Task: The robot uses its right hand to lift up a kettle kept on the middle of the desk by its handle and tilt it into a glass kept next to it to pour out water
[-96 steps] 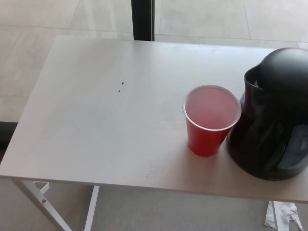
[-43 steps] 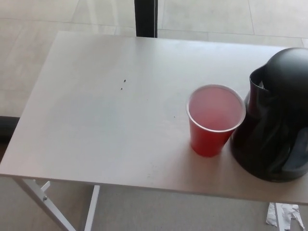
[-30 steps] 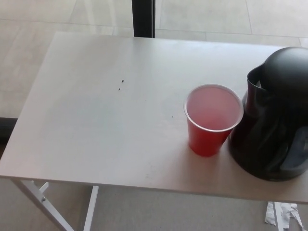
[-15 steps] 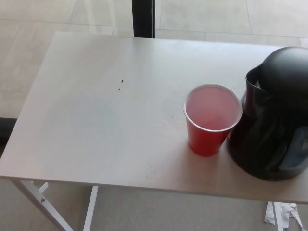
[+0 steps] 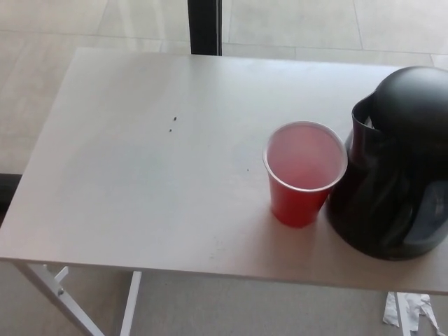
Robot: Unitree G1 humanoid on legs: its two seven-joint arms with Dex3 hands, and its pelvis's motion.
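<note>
A black kettle [image 5: 395,161] stands upright at the right side of the white desk [image 5: 140,175], partly cut off by the picture's right edge. Its spout faces left toward a red plastic cup [image 5: 302,173] that stands just beside it, nearly touching. The cup is upright and its pale inside shows. The kettle's handle lies at the right edge and is mostly out of view. Neither of my hands shows in the picture.
A black post [image 5: 204,26] rises behind the desk's far edge. White desk legs [image 5: 63,301] show below the front edge. Crumpled white paper [image 5: 409,311] lies on the floor at the lower right. Two small dark specks [image 5: 171,124] mark the desk top.
The whole picture shifts slightly between frames, so the camera has moved. The kettle and cup stand as before.
</note>
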